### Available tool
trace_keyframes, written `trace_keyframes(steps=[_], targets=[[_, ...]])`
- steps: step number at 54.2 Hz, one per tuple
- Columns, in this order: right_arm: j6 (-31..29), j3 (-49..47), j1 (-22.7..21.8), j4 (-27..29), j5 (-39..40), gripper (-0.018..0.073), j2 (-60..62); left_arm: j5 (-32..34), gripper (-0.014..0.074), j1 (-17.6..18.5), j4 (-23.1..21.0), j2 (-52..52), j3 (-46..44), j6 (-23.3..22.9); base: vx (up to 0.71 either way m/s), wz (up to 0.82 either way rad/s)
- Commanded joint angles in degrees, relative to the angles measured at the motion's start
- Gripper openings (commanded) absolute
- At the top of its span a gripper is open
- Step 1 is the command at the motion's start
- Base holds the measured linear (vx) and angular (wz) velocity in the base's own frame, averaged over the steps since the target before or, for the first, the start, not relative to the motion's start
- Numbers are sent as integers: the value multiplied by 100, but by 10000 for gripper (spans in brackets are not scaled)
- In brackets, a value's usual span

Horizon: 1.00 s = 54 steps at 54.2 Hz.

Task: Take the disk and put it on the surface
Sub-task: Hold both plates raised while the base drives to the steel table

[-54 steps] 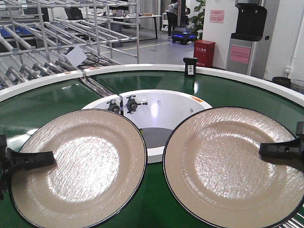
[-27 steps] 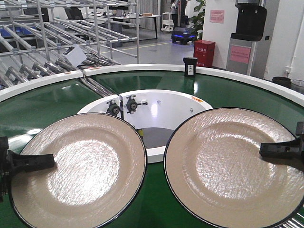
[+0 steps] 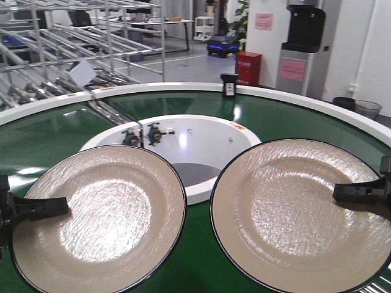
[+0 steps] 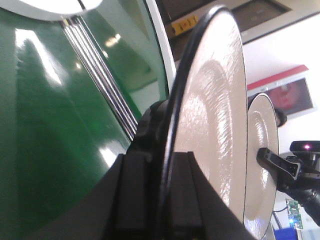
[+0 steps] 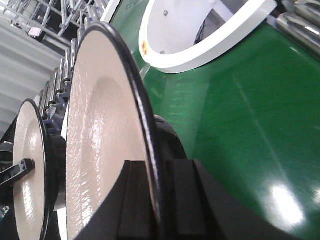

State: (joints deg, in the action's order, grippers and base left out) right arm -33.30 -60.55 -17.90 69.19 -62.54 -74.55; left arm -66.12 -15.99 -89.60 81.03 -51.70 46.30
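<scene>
Jaws of the left gripper (image 4: 167,200) pinch the thin black rim of the left disk (image 3: 101,220), which is round, glossy and cream. The right gripper (image 5: 162,195) clamps the right disk (image 3: 299,213) likewise; both hang over the smooth green belt (image 3: 287,116).

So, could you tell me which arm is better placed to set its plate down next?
Neither clearly. The left gripper is shut on the left plate at its outer rim, and the right gripper on the right plate likewise. Both plates are side by side over the green belt, and the only tabletop in view is far in the background.
</scene>
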Motion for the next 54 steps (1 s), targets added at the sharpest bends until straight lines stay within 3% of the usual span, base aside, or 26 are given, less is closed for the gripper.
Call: trace_keyframes(steps=[1,54], targets=[[48,-192,-44,756,3,-9,193,-539,1,25,-804,-215,-175,-84,-8,-31],[48,-192,-44,751,9,-9,187,-539,1,25,-804,-215,-175,-84,-14,-56]])
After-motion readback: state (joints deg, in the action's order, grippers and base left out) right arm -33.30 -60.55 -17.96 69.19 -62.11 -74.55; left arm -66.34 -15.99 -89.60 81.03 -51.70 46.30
